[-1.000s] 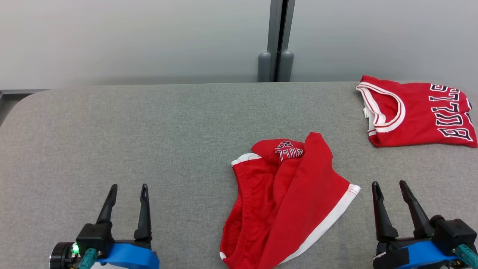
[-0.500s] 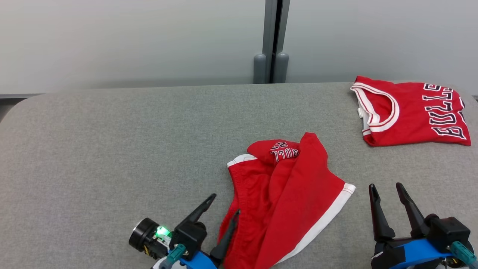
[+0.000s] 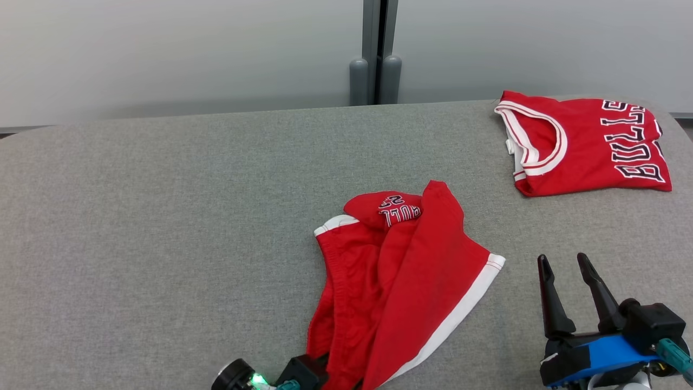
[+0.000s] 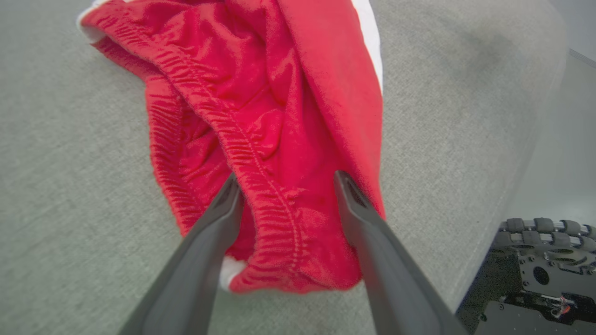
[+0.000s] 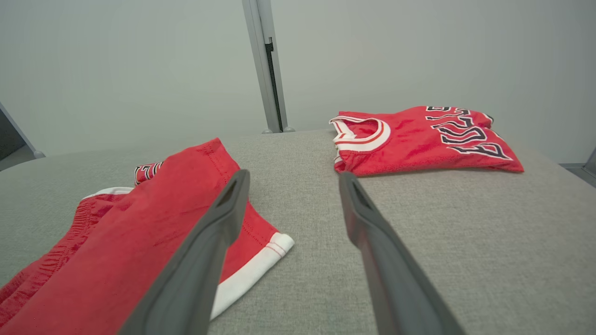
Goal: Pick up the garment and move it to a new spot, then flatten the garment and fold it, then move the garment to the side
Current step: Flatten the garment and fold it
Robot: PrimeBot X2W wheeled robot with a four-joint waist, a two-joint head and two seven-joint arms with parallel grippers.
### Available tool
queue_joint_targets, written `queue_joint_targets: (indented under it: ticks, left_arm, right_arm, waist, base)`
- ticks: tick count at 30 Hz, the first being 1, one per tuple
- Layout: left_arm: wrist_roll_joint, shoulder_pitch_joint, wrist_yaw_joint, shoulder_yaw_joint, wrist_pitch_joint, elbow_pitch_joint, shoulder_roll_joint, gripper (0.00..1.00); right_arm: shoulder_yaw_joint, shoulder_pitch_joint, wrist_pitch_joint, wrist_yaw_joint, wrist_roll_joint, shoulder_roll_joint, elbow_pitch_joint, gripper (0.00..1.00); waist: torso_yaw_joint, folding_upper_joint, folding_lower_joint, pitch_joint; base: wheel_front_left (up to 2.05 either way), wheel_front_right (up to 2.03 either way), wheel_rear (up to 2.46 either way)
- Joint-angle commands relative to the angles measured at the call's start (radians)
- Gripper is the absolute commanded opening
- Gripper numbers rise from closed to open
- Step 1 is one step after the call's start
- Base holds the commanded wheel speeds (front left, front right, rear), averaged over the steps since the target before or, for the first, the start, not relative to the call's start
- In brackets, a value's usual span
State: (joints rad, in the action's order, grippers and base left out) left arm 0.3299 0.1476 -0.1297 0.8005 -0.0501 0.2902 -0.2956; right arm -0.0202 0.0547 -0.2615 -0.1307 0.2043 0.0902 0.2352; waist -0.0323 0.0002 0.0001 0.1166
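Fingers of left gripper (image 4: pixel 287 177) spread wide at bottom centre of head frame, straddling waistband end of shorts (image 3: pixel 400 281); nothing pinched yet. Shorts lie crumpled mid-frame, long axis running from that gripper up and slightly right. Your left arm is nearer by far. Right gripper (image 3: pixel 562 258) lower right, wide, empty, apart from hem. Jersey (image 3: pixel 584 143) upper right, well apart.

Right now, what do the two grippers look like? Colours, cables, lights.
The right gripper has two long, dark, tapering fingers, each slotted near the tip, on a black block. There is a blue band at its wrist and a teal connector beside that. The left gripper has the same dark grey fingers, and a round black-and-silver housing at its base carries a lit green light.
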Motion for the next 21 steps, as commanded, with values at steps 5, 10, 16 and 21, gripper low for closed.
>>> queue_joint_targets:
  ticks: [5, 10, 16, 21]
  left_arm:
    - [0.043, 0.013, -0.001, 0.035, -0.017, 0.050, 0.017, 0.00]
    - [0.085, 0.031, 0.014, -0.012, 0.065, 0.064, 0.045, 0.00]
    - [0.120, 0.041, 0.068, -0.101, 0.146, 0.048, 0.021, 0.00]
    - [0.150, 0.025, 0.102, -0.167, 0.177, 0.040, -0.024, 0.00]
  right_arm:
    - [-0.003, 0.019, -0.005, 0.000, -0.002, 0.001, -0.003, 1.00]
    - [-0.008, 0.007, -0.005, 0.000, -0.004, 0.000, -0.003, 1.00]
    - [-0.010, -0.018, -0.005, 0.000, -0.003, -0.001, 0.009, 1.00]
    - [-0.008, -0.001, -0.005, 0.000, -0.002, -0.002, 0.027, 1.00]
  waist:
    - [-0.002, -0.0002, -0.0001, 0.005]
    - [0.011, -0.0002, -0.0001, -0.010]
    - [0.055, -0.0002, -0.0001, -0.033]
    - [0.076, -0.0002, -0.0001, -0.042]
  base:
    - [0.00, 0.00, 0.00]
    - [0.00, 0.00, 0.00]
    - [0.00, 0.00, 0.00]
    - [0.00, 0.00, 0.00]
